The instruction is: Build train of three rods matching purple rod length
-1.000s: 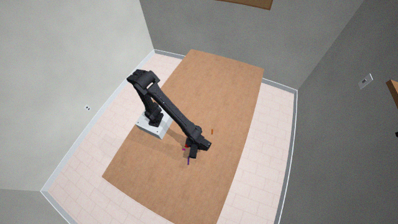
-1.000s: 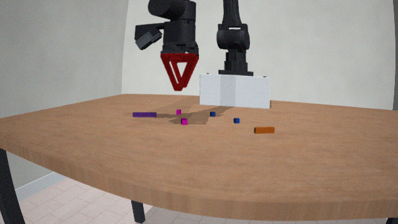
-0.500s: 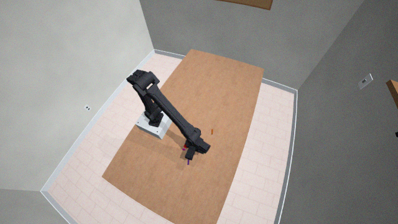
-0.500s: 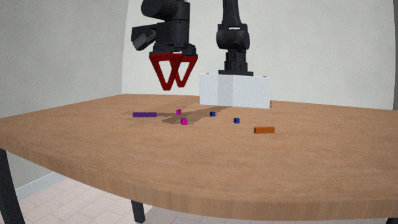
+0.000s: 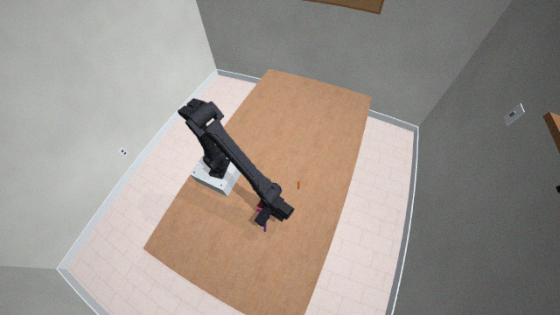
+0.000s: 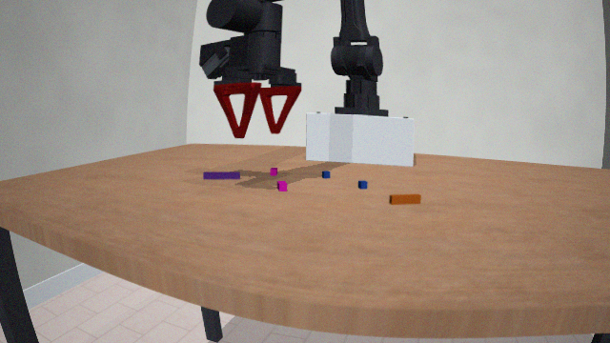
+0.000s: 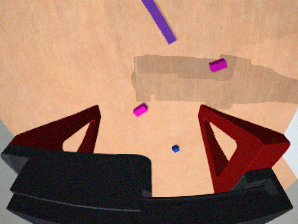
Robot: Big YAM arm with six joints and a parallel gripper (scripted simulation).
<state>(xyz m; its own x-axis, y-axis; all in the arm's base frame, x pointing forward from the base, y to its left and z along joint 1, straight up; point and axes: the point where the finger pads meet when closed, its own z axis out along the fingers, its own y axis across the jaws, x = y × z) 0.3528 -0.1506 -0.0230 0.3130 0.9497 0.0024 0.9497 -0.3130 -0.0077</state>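
The purple rod (image 6: 221,175) lies flat on the table at the left of the group. Two magenta rods (image 6: 274,171) (image 6: 282,186) lie to its right, then two blue rods (image 6: 326,174) (image 6: 362,184), and an orange rod (image 6: 405,199) lies furthest right. All lie apart from each other. My gripper (image 6: 256,133) hangs open and empty, well above the table over the magenta rods. In the wrist view the purple rod (image 7: 157,16) is at the top. One magenta rod (image 7: 140,110) shows far below between my open fingers, with the other magenta rod (image 7: 217,66) and a blue rod (image 7: 176,148) nearby.
The arm's white base block (image 6: 359,139) stands behind the rods at the table's far edge. In the top view the arm hides most rods; the orange rod (image 5: 298,185) and the purple rod's end (image 5: 265,227) show.
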